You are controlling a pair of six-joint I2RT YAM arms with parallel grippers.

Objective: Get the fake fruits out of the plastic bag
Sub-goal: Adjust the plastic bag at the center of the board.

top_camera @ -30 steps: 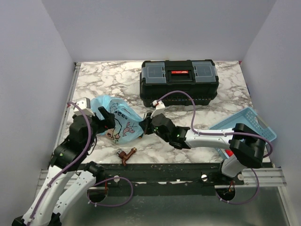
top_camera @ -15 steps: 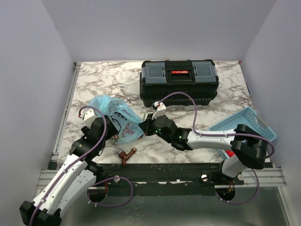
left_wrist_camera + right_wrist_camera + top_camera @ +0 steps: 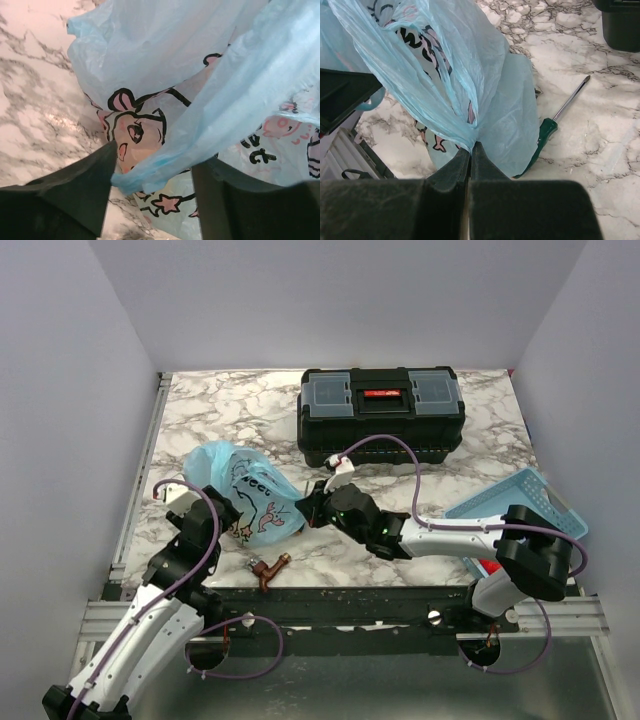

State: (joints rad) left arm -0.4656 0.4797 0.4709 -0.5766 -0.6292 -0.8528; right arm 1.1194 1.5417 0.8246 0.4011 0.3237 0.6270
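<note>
While I watch the overhead view, the plastic bag (image 3: 238, 468) lies left of centre on the marbled table (image 3: 215, 405), just left of and below the black toolbox (image 3: 380, 425). It is a thin, crinkled, translucent light-blue film, bunched into a rounded heap with deep folds. It is printed with pink cartoon animals outlined in black, small pink stars and dark lettering. I cannot make out the fake fruits through the film from any camera.

On the right wrist camera, the right gripper (image 3: 470, 149) is clenched on a gathered pinch of the bag's edge at the centre of the frame. Its two fingers are pressed together, and the plastic fans up and to the left from that point. A flat flap of the bag lies on the marble just right of the pinch. A green-handled screwdriver (image 3: 546, 131) pokes out from under that flap, its shaft pointing to the upper right.

On the left wrist camera, the left gripper (image 3: 155, 160) is partly open and closing. Its dark fingers (image 3: 75, 192) stand well apart in the lower part of the frame, and a rolled fold of the bag hangs down between them. The fold runs against the right-hand finger, and nothing is pinched.

From above, both grippers meet the bag from opposite sides, the left at its lower left and the right at its right edge. A small reddish-brown object (image 3: 266, 568) sits near the table's bottom edge, below the bag. A light-blue basket (image 3: 530, 495) rests at the right edge of the frame.
</note>
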